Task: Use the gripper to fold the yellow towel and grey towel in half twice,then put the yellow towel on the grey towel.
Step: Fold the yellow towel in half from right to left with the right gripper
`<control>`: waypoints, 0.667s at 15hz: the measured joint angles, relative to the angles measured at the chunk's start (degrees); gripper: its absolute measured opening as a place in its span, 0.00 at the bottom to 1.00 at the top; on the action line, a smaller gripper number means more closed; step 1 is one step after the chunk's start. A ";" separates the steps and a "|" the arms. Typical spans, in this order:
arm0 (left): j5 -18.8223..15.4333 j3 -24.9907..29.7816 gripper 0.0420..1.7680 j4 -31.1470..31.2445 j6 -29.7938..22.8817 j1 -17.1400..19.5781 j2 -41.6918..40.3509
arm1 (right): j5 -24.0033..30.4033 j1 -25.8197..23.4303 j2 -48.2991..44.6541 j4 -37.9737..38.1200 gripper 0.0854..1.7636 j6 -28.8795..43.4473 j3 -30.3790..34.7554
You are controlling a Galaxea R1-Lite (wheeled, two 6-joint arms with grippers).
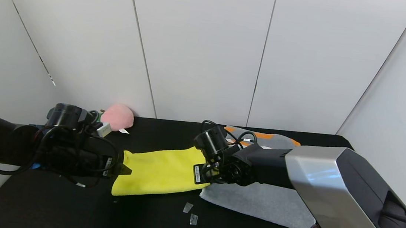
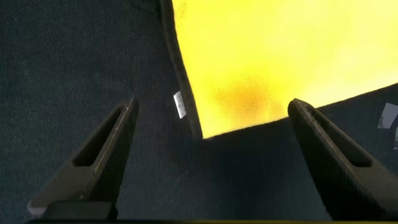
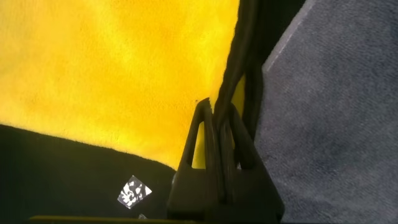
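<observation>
black tabletop: one yellow towel, seemingly one grey towel.

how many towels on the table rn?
2. The yellow towel lies mid-table between both arms; the grey towel lies beside it on the robot's right, partly hidden under the right arm. None others visible.

No text, label or number is legible on anything here.
</observation>
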 joint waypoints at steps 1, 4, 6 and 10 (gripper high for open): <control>0.02 0.00 0.96 0.06 0.00 0.00 -0.16 | -0.24 -0.06 -0.60 1.48 0.02 -0.71 0.06; 0.04 0.00 0.97 0.35 0.06 0.13 -0.63 | -6.00 -0.30 -2.54 3.96 0.02 -3.69 0.30; 0.06 0.00 0.97 0.30 0.06 0.34 -0.96 | -6.40 -0.69 -4.01 4.86 0.02 -4.73 0.79; 0.11 -0.06 0.97 0.35 0.15 0.66 -1.46 | -8.02 -1.77 -6.91 9.80 0.02 -5.41 1.16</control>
